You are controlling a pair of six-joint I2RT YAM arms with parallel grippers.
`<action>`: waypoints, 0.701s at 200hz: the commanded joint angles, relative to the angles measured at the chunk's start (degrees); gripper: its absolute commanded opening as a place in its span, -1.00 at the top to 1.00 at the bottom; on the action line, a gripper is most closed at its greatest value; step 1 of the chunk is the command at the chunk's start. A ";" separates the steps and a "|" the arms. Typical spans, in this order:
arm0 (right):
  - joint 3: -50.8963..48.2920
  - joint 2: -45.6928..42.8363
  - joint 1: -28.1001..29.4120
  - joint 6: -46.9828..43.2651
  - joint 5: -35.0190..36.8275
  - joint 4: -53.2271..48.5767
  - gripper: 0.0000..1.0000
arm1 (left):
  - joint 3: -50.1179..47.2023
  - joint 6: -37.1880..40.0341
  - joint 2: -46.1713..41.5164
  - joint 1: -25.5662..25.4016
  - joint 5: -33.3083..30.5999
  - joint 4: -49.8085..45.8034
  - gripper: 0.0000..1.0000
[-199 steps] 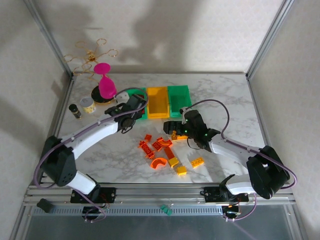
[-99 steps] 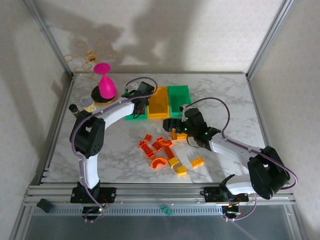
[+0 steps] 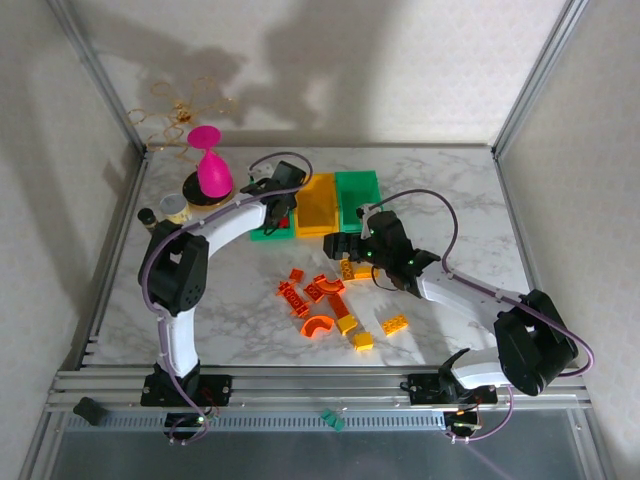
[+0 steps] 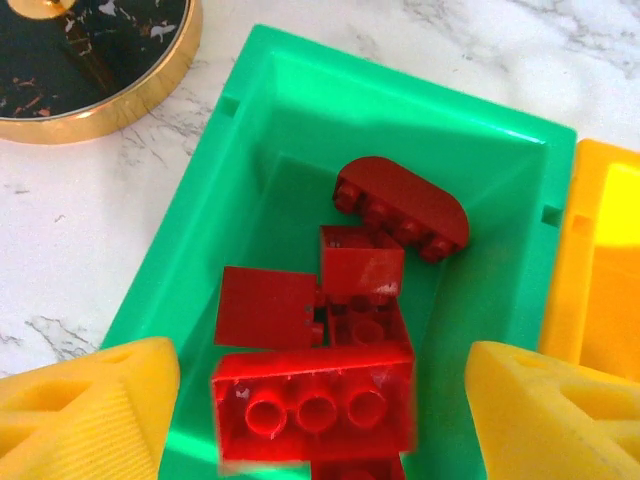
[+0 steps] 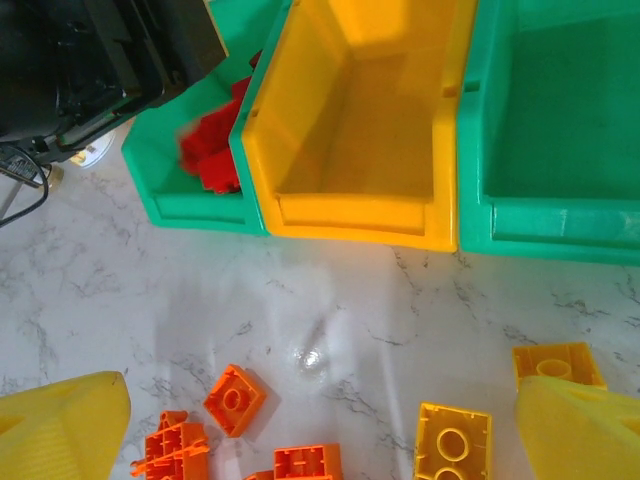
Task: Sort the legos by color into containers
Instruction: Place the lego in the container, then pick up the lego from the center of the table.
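**Left green open-top plastic bin** [image 4: 250,150]: far left of three bins set side by side at the far middle of the white marble table [image 3: 450,200]. It serves as the red store and holds several red studded bricks, among them a round-topped red arch brick [image 4: 400,205].

**Left gripper** [image 4: 320,420]: poised directly over this bin, yellow fingers [image 4: 90,410] spread. A long red three-stud brick [image 4: 315,405] sits between them and touches neither. Its outline is blurred, so it is judged to be falling onto the red heap, which would explain the hover above the opening.

**Yellow-orange open-top plastic bin** [image 5: 350,130]: middle of the row, touching the left bin. No brick is visible inside.

**Right green open-top plastic bin** [image 5: 560,120]: far right of the row, with no brick visible in the part seen.

**Right gripper** [image 5: 320,430]: jaws fully spread and holding nothing. It hangs low over the marble just near of the bins and looks down on the loose bricks, probably to choose the next one.

**Loose orange studded bricks** [image 3: 310,295] and **loose yellow studded bricks** [image 3: 395,323]: a cluster on the table's middle, near of the bins and not yet sorted. The red share looks largely done.

**Not of the sort**: a pink hourglass-shaped object [image 3: 210,170] on a black gold-rimmed disc [image 4: 90,50], with small cylindrical jars [image 3: 178,208] at the far left.
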 commanded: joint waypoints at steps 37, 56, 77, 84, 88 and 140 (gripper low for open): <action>3.08 0.05 0.33 -2.42 0.11 -2.73 -0.97 | -0.69 0.94 -5.27 0.55 0.91 -0.44 -0.52; 4.10 1.01 1.43 -3.41 0.92 -4.95 -0.97 | -4.32 1.04 -9.38 -0.02 2.74 0.87 -0.51; 6.43 3.63 4.59 -5.22 2.60 -8.42 -0.98 | -9.58 0.87 -15.09 -0.58 5.25 1.85 -0.52; 7.27 4.55 5.72 -5.80 3.45 -9.63 -0.97 | -11.83 0.85 -16.85 -0.88 6.02 2.63 -0.52; 7.77 4.97 6.34 -5.98 3.88 -10.26 -0.97 | -13.09 0.86 -18.40 -0.98 6.35 2.90 -0.53; 14.45 11.83 10.67 -5.25 6.46 -16.88 -0.88 | -28.98 -0.78 -34.63 -1.34 10.66 4.78 -0.64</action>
